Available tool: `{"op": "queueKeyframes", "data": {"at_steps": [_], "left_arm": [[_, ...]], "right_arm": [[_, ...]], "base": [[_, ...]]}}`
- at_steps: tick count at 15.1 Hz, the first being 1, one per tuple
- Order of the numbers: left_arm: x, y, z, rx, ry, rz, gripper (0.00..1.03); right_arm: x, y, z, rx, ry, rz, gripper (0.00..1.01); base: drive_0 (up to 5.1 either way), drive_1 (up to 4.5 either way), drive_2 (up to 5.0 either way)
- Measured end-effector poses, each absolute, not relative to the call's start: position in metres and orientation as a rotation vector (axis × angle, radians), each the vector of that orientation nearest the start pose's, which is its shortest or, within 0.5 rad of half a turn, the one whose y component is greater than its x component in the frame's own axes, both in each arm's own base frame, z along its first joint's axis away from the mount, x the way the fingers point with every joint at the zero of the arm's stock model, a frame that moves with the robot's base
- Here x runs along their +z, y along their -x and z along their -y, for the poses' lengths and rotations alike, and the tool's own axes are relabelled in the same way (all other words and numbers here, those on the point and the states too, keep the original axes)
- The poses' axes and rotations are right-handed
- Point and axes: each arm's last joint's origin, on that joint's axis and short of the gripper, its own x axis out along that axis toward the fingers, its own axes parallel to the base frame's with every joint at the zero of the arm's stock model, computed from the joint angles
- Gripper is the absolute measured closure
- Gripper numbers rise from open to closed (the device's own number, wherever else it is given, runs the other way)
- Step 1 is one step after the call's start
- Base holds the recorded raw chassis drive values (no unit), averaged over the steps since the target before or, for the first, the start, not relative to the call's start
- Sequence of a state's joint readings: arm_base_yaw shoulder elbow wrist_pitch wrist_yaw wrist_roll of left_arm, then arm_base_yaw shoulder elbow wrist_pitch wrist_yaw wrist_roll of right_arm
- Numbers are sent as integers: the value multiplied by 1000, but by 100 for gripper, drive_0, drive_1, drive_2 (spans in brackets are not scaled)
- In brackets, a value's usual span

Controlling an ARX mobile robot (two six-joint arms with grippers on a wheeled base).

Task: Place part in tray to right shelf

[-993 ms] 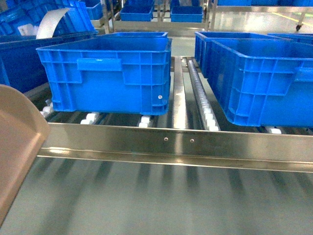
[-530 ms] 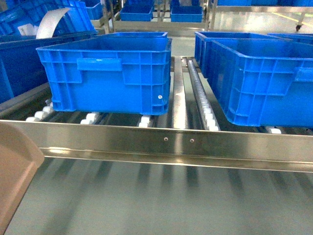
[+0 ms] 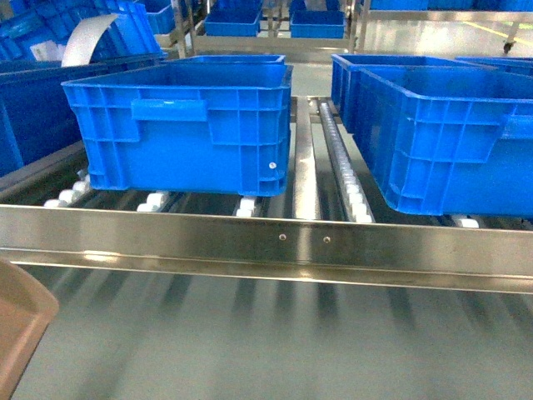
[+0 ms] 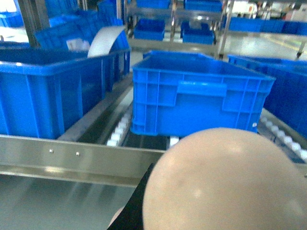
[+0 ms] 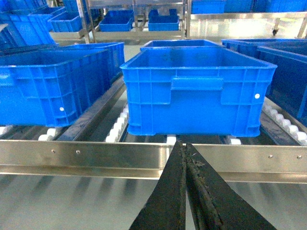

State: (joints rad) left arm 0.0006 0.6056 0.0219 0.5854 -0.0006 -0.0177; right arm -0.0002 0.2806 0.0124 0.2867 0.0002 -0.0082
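Fingers of the right end effector lie pressed together, gripping nothing, before the right shelf's front rail. Whether the left end effector is apart or together cannot be told; the beige part covers the lower right of its wrist view and hides it. Risk, as I judge it: the part's edge sits below the rail and could catch it. The part shows whole in no view, so a tilted tray might drop it unseen
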Motion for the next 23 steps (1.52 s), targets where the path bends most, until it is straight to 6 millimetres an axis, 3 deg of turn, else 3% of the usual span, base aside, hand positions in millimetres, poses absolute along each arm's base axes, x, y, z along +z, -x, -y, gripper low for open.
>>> {"op": "queueKeyframes", "data": {"at_steps": [8, 9, 18, 20, 21, 23], "left_arm": [[171, -120, 0, 0, 17, 7, 89], [171, -118, 0, 0, 17, 9, 89], [171, -108, 0, 0, 16, 10, 89], [165, -98, 0, 1, 16, -26, 89], [167, -97, 0, 0, 14, -3, 89], [167, -97, 0, 0, 14, -3, 89]], "right_arm": [[164, -102, 0, 1, 8, -40, 99], [169, -97, 0, 0, 8, 19, 99], [167, -97, 0, 0, 7, 4, 99], [167, -97, 0, 0, 7, 3, 99], [167, -97, 0, 0, 7, 4, 3], [167, -97, 0, 0, 7, 4, 3]], "base": [[0, 0, 0], [0, 0, 0], [0, 0, 0], [0, 0, 0], [0, 0, 0], [0, 0, 0]]}}
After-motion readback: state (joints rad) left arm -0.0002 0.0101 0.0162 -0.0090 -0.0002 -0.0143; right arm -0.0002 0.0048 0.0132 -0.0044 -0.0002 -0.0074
